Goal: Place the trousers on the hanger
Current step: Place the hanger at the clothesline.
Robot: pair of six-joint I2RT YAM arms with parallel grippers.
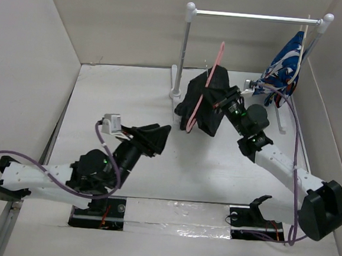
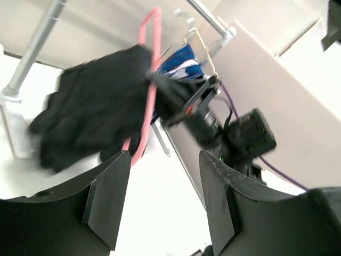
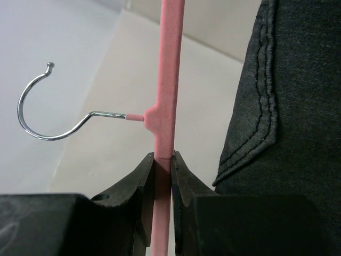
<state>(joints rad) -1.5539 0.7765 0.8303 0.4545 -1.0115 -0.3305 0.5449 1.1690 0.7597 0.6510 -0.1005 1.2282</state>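
The black trousers [image 1: 204, 101] hang bunched over the pink hanger [image 1: 214, 63], held up above the table near the rail stand. My right gripper [image 1: 225, 104] is shut on the hanger; in the right wrist view its jaws clamp the pink bar [image 3: 162, 176] just below the metal hook [image 3: 48, 114], with the trousers' stitched edge [image 3: 287, 96] at the right. My left gripper [image 1: 158, 136] is open and empty, high over the table, left of the trousers. In the left wrist view the trousers [image 2: 90, 112] and hanger [image 2: 152, 74] lie beyond the open fingers [image 2: 109, 197].
A white-and-silver rail stand [image 1: 256, 17] stands at the back, its base [image 1: 176, 94] beside the trousers. A blue-white-red patterned garment [image 1: 286, 63] hangs at its right end. Cardboard walls enclose the table on the left, back and right.
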